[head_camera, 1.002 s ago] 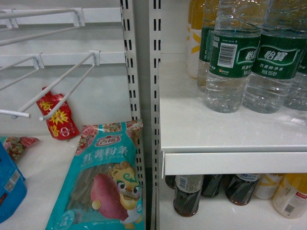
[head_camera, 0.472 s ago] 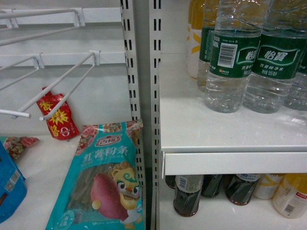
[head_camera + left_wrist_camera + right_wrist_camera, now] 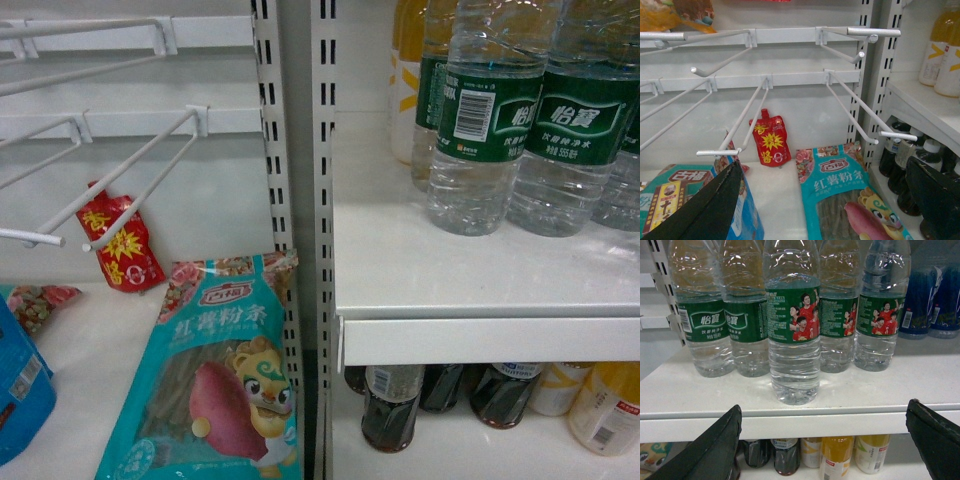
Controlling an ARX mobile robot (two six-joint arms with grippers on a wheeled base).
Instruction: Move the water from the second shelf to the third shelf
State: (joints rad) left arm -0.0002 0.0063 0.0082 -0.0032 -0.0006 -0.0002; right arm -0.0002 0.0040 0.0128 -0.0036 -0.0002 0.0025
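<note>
the left gripper (image 3: pixel 825 200) is held spread wide and bare before the hook rack (image 3: pixel 790 80), clear of the job. further right, the right gripper (image 3: pixel 825 440) is likewise kept wide and bare, squared on the foremost water bottle (image 3: pixel 794 340), which is stood just ahead of it at the shelf (image 3: pixel 840 390) edge, seemingly so that it can be closed upon.

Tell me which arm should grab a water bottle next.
Right. Its open gripper faces the row of water bottles, the nearest standing straight ahead at the shelf edge. The left gripper faces peg hooks and snack bags instead.
</note>
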